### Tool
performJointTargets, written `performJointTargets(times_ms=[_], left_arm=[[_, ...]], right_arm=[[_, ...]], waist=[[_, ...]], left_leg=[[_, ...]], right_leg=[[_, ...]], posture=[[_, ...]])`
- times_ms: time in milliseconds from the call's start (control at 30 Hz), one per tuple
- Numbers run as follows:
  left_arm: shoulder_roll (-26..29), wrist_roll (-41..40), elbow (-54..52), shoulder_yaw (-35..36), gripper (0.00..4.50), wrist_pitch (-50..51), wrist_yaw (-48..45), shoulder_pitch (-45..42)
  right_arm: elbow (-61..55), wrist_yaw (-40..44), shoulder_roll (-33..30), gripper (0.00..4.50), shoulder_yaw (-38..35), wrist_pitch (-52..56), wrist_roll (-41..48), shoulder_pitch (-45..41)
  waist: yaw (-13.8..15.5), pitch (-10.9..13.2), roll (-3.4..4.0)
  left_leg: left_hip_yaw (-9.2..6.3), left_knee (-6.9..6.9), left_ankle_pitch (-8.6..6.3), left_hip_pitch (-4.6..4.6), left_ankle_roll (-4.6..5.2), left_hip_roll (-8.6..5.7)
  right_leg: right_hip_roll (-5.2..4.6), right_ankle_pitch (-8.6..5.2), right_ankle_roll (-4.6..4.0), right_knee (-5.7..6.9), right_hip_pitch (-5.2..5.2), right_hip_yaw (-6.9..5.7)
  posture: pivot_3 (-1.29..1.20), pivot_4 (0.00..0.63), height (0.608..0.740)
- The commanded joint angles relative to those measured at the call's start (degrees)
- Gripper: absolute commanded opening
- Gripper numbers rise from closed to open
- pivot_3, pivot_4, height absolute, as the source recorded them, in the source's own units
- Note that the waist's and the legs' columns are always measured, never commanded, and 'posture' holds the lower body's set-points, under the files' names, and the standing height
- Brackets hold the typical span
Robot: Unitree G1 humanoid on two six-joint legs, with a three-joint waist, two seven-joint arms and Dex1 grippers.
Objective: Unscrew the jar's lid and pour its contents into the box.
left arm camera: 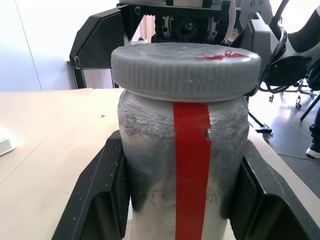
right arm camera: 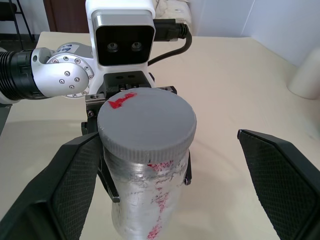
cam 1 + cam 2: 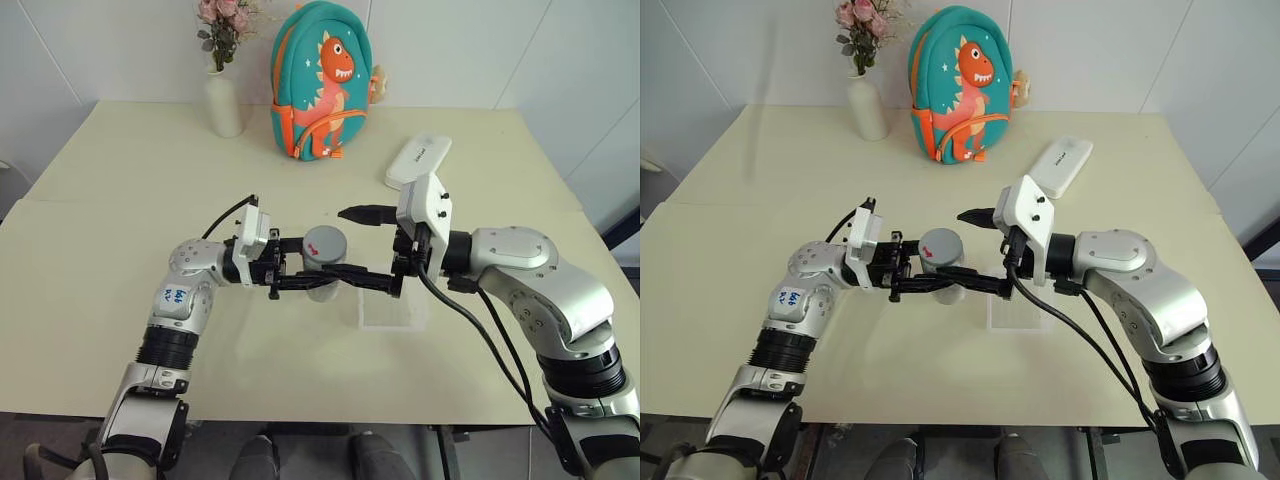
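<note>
The jar (image 3: 322, 262) is held above the surface (image 3: 120, 200) near the middle of the scene, long axis about upright so the lid (image 3: 325, 242) points up. A silvery, frosted-looking body is seen, with a red stripe running down its side and red smudges elsewhere. The lid is still seated on top; it's grey, ribbed round the edge, as wide as the body, with a red mark on its flat face. The left end effector (image 3: 300, 270) is clamped on the jar's body, fingers (image 1: 107, 200) pressed to both sides below the lid. The right end effector (image 3: 372, 245) is spread wide apart, one finger either side of the lid, not touching it. The box (image 3: 392, 312) is sat on the surface at about 4 o'clock from the jar, clear and shallow.
</note>
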Motion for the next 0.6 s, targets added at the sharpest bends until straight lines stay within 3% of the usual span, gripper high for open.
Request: performJointTargets(times_ms=[33, 600], left_arm=[[0.16, -0.80, -2.52, 0.01, 2.05, -0.66, -1.23, 0.37], [-0.69, -0.21, -1.06, -0.28, 2.05, -1.48, -2.07, -0.05]], right_arm=[[-1.66, -0.14, -1.59, 4.48, -3.39, 0.88, 0.99, 0.85], [-5.38, -0.06, 1.04, 4.48, -3.32, 4.09, 7.92, 0.99]], waist=[[0.08, 0.00, 0.00], [0.02, 0.00, 0.00]], left_leg=[[0.00, 0.00, 0.00, 0.00, 0.00, 0.00], [0.00, 0.00, 0.00, 0.00, 0.00, 0.00]], right_leg=[[0.00, 0.00, 0.00, 0.00, 0.00, 0.00], [0.00, 0.00, 0.00, 0.00, 0.01, 0.00]], posture=[[0.00, 0.150, 0.740], [0.00, 0.150, 0.740]])
